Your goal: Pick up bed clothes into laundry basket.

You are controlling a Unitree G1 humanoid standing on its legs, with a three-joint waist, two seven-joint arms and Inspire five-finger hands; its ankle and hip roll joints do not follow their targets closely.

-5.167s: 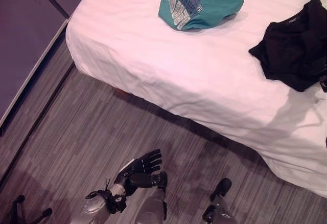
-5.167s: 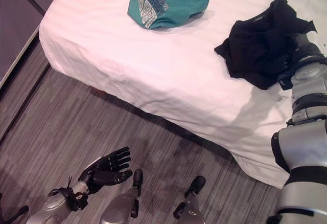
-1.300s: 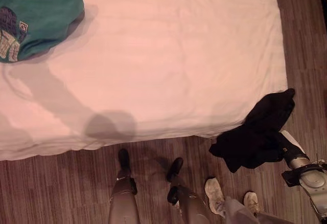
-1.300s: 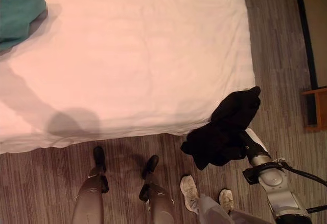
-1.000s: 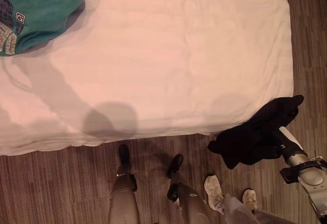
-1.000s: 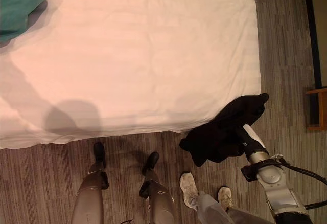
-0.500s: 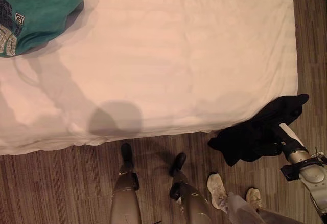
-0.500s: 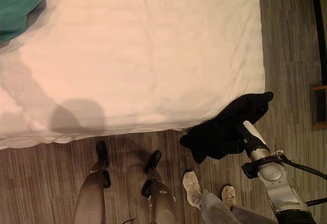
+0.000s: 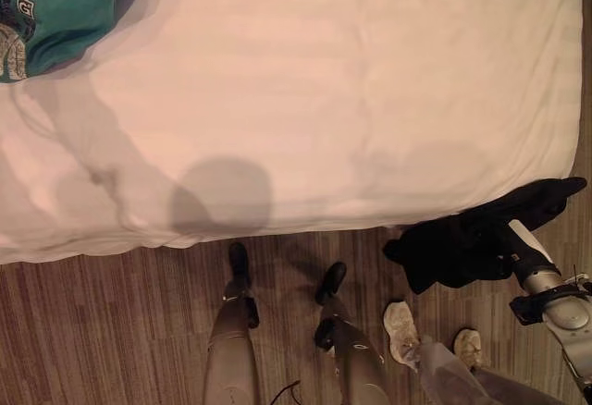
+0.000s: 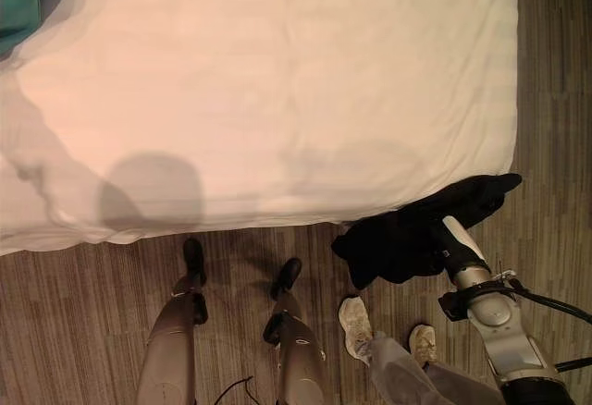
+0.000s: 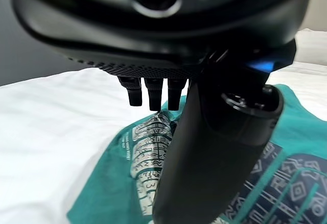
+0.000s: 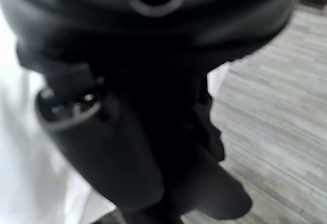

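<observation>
Right eye view: right hand buried in the black garment, held off the bed's near right corner above the wood floor; fingers hidden in cloth, grip can't be read. Right wrist view shows dark cloth hanging past the hand. Left hand with fingers relaxed and straight hovers over the teal garment, which lies on the white bed at its far left corner. A person's pale shoes stand on the floor beside the robot.
</observation>
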